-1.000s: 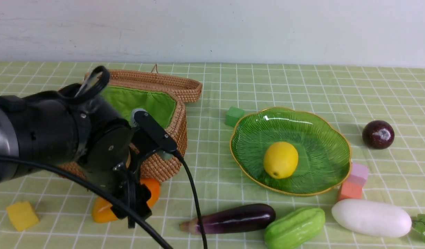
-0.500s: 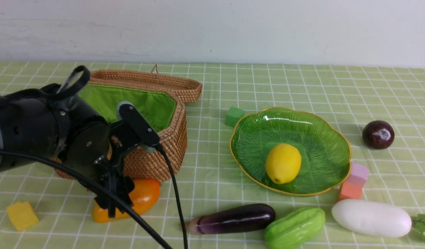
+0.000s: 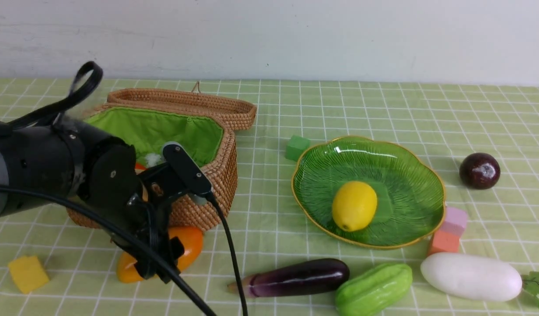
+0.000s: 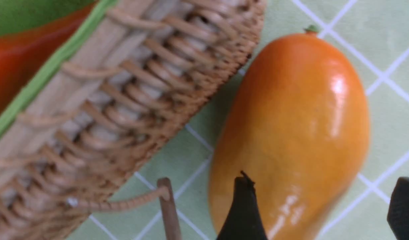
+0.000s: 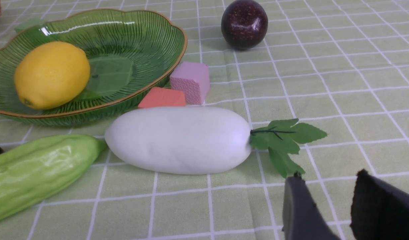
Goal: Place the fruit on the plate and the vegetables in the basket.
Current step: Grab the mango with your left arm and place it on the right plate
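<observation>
Right now your mango (image 3: 189,246) lies on the checked cloth (image 3: 383,109), just beside the front wall of the basket (image 3: 210,193); whether the two touch, I cannot tell. The left gripper (image 4: 321,206) hangs over the mango with its jaws apart. One finger stands in front of the mango's side and the other is clear of it, so nothing is clamped.

Inside the basket, against the green lining, you can see the red-orange vegetable (image 4: 14,63). The lid (image 3: 186,103) lies folded back behind.

The lemon (image 3: 354,205) rests in the plate (image 3: 405,175), toward its near edge. The dark purple ball (image 3: 479,170) sits on the cloth to the right of the plate, apart from it.

In front of the plate three vegetables lie in a row: the eggplant (image 3: 296,277), the gourd (image 3: 374,289) close beside it, then the radish (image 3: 471,276) with its leaves pointing right. The right gripper (image 5: 337,213) is low over the cloth near those leaves; its jaws are a little apart and hold nothing.

A pink cube (image 3: 454,220) and an orange cube (image 3: 443,242) sit just beside the plate's right front edge. A green cube (image 3: 297,147) is at its left back side, and a yellow cube (image 3: 28,273) sits alone at the far left.
</observation>
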{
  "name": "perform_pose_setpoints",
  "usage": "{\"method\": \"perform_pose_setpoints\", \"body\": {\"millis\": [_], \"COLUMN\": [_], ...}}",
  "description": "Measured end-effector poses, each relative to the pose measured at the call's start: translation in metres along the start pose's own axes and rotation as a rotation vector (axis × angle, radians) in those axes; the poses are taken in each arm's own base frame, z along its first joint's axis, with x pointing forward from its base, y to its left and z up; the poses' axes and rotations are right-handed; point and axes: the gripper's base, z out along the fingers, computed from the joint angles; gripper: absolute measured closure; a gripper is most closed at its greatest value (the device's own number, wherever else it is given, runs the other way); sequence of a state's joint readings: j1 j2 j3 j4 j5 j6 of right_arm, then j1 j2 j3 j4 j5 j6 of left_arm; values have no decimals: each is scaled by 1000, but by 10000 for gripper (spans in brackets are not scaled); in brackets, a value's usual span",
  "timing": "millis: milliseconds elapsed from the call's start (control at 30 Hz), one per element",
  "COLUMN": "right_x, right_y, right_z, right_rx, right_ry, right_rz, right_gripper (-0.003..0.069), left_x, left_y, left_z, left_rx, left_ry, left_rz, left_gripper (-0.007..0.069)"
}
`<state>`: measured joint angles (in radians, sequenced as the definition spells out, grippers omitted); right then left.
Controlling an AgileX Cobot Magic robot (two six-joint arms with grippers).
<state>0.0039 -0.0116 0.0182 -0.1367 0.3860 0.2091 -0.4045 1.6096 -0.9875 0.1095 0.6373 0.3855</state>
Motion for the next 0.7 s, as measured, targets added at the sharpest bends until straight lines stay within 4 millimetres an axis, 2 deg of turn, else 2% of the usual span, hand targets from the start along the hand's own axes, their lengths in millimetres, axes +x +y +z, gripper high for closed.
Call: {"method": "perform_pose_setpoints", "body": {"millis": [433, 700], "right_x": [0, 0], "right_y": [0, 0], "right_z": [0, 0], "right_rx": [0, 0], "right_ry": [0, 0], "right_rz": [0, 0], "right_gripper": [417, 417], "left_x": [-4, -5], "left_y": [2, 3], "left_z": [30, 31], "left_rx": [-10, -9], "left_ry": [36, 41], "left_rz": [12, 5], "left_gripper": [81, 94]}}
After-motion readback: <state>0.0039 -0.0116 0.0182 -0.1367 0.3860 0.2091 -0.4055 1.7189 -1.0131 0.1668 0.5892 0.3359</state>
